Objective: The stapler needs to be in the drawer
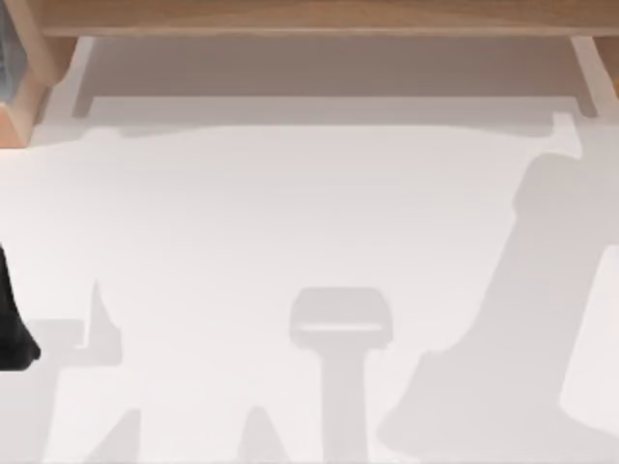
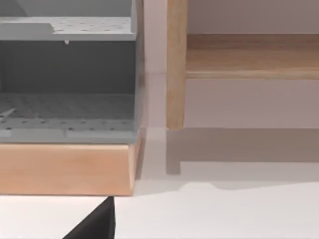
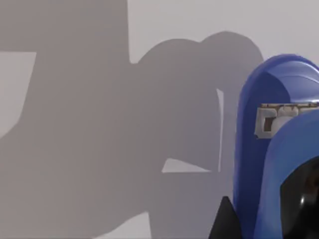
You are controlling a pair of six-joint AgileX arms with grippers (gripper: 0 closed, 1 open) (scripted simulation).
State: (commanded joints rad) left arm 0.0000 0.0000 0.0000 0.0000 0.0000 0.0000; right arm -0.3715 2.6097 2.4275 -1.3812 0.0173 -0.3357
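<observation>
The blue stapler (image 3: 271,149) is seen close up in the right wrist view, over the shadowed white table, with a metal staple channel showing under its cap. A black part of my right gripper (image 3: 224,221) lies right beside it; whether it holds the stapler is hidden. The drawer (image 2: 70,109) is a grey perforated compartment in a light wooden frame (image 2: 65,167), facing the left wrist camera. A dark tip of my left gripper (image 2: 97,224) hovers just in front of that frame. A black part of my left arm (image 1: 10,329) shows at the table's left edge.
A wooden shelf (image 1: 309,14) runs along the back of the white table (image 1: 290,222), standing on a wooden leg (image 2: 175,64). The drawer unit's wooden corner (image 1: 19,106) sits at the back left. Arm shadows fall across the table's front and right.
</observation>
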